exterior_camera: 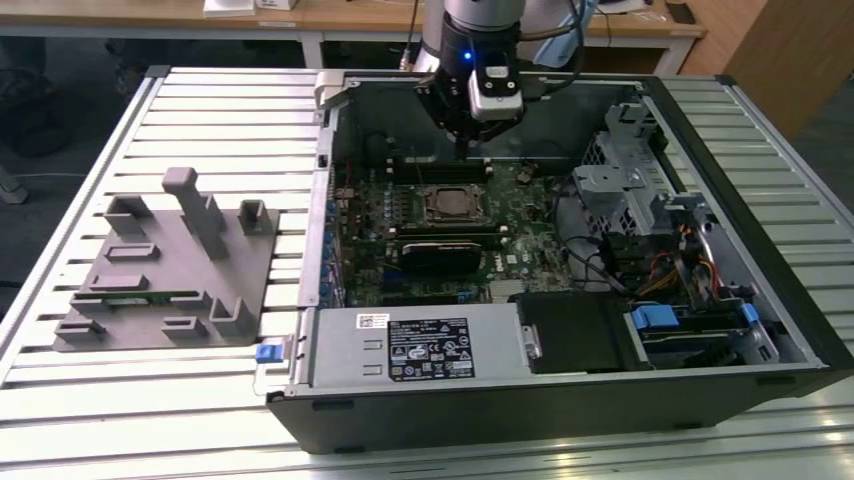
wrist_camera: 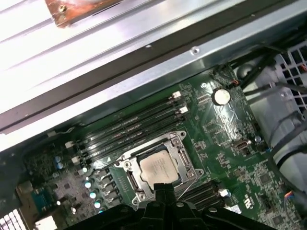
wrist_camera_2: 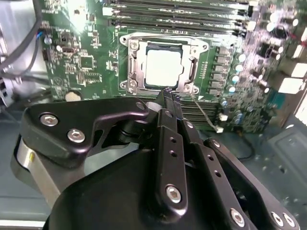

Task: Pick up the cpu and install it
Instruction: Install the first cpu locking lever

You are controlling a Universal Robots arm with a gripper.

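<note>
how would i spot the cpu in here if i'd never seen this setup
Look inside the open computer case at the green motherboard. Near its middle, below the gripper, a metal-framed socket holds the cpu: a flat square with a pale silver top, unlike the long dark memory slots beside it.

Black gripper [wrist_camera_2: 170, 94], fingers pressed together, hangs just above the square silver-topped cpu [wrist_camera_2: 163, 68] seated in the metal-framed socket [wrist_camera_2: 135, 67].

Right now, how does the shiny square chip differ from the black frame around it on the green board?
The cpu is a solid, flat, pale silver square; the socket is a dark open frame with metal brackets. The cpu is smaller and lies inside the socket, which surrounds it. Both are square and lie flat on the motherboard, just beyond the gripper.
</note>
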